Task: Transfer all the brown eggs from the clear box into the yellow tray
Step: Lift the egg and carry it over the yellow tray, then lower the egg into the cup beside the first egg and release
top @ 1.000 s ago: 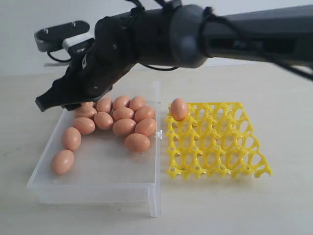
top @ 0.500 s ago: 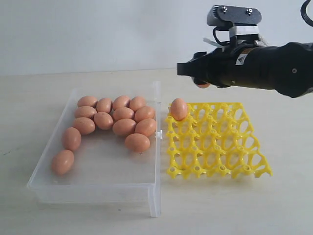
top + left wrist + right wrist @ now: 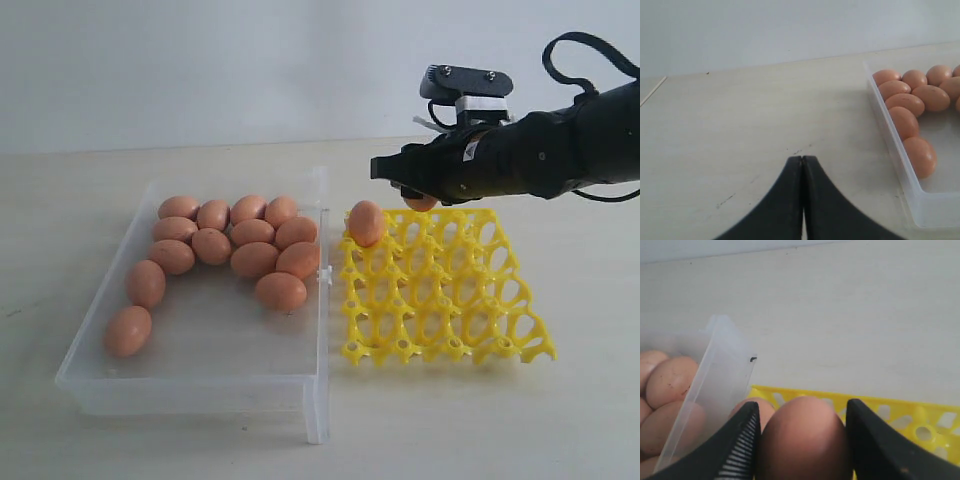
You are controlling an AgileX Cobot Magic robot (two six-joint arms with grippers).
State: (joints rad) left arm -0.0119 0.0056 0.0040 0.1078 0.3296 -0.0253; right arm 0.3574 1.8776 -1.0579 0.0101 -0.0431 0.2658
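Clearly one brown egg (image 3: 802,445) sat clamped across its waist in the right hand (image 3: 803,406), above the twelve o'clock edge of the yellow tray (image 3: 445,352); another egg (image 3: 365,222) filled its eleven o'clock cup. Remaining eggs (image 3: 254,259) lay in the clear box (image 3: 190,385) at the tray's nine o'clock. Light, smooth and brittle, each likely wants a gentle squeeze round its widest part. The left hand (image 3: 802,167) was closed, empty, over bare tabletop (image 3: 740,125).

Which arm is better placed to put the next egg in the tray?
Right. The right gripper holds a brown egg over the yellow tray's far edge; the left gripper sits shut outside the clear box.
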